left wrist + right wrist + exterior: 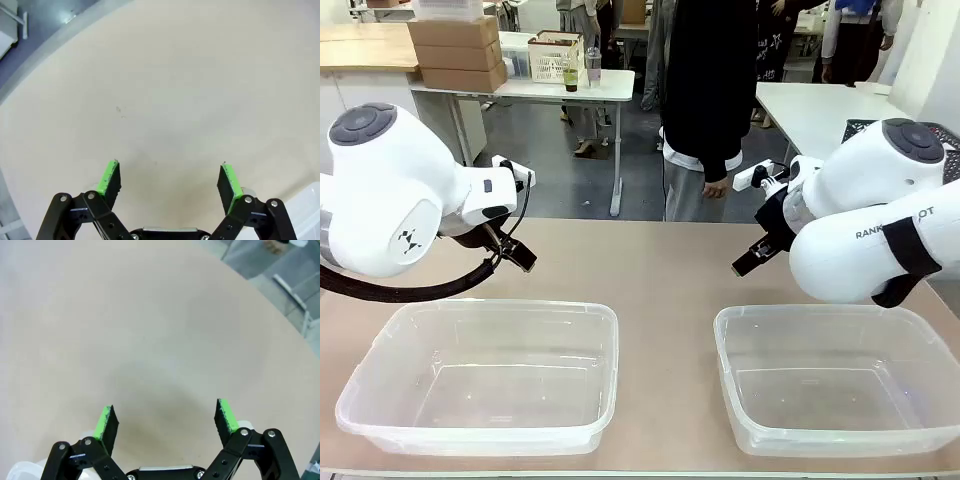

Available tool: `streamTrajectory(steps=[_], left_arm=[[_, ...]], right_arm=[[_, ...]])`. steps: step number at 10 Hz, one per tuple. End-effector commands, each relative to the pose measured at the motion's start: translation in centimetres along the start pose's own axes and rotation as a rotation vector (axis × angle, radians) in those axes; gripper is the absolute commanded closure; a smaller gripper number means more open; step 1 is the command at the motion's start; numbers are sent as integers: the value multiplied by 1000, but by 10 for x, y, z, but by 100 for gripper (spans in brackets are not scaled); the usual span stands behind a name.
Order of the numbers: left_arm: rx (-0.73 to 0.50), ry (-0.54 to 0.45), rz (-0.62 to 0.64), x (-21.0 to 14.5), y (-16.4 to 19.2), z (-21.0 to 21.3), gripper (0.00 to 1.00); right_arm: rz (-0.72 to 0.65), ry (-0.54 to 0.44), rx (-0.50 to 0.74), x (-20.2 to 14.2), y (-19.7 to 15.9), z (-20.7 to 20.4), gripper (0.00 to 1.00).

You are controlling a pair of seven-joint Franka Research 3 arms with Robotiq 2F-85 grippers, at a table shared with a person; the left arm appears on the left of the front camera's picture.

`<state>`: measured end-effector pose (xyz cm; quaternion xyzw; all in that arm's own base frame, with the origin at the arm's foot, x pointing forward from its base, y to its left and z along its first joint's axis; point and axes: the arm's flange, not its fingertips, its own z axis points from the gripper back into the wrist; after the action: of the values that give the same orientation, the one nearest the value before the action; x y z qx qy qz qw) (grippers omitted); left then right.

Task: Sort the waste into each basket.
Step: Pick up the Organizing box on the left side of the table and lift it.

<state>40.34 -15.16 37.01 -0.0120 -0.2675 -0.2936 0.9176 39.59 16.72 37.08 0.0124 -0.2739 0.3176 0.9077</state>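
**While both tubs stand empty, both grippers wait open**

Since neither large clear rectangular plastic tub, the one at lower left [500,306] or its twin at lower right [820,311], holds a can or bottle, I judge the sorting has not begun. They sit side by side along the near edge of the pale tan table [640,270], a gap between them and mouths up, so either arm can drop waste straight in. My left gripper [518,257] hangs just behind the left tub and my right gripper [748,262] behind the right, each over its own side. In both wrist views the green-padded fingers [109,179] are spread wide over bare tabletop, gripping nothing. Beyond them the table runs open to its far edge, where a person in a dark top [705,90] stands, one hand [716,187] lowered.
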Motion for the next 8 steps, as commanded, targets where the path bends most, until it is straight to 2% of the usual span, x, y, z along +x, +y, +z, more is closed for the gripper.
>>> streamTrajectory(steps=[1,5,6,7,8], left_arm=[[0,0,0,0,0,0,0],[0,0,0,0,0,0,0],[-56,27,-15,5,1,7,0],[-82,120,7,13,5,21,0],[-119,227,52,20,5,49,0]], right_arm=[[0,0,0,0,0,0,0],[1,0,0,0,0,0,0],[2,23,100,3,-3,5,0],[-73,36,192,9,-11,24,0],[-158,111,209,8,-25,52,0]])
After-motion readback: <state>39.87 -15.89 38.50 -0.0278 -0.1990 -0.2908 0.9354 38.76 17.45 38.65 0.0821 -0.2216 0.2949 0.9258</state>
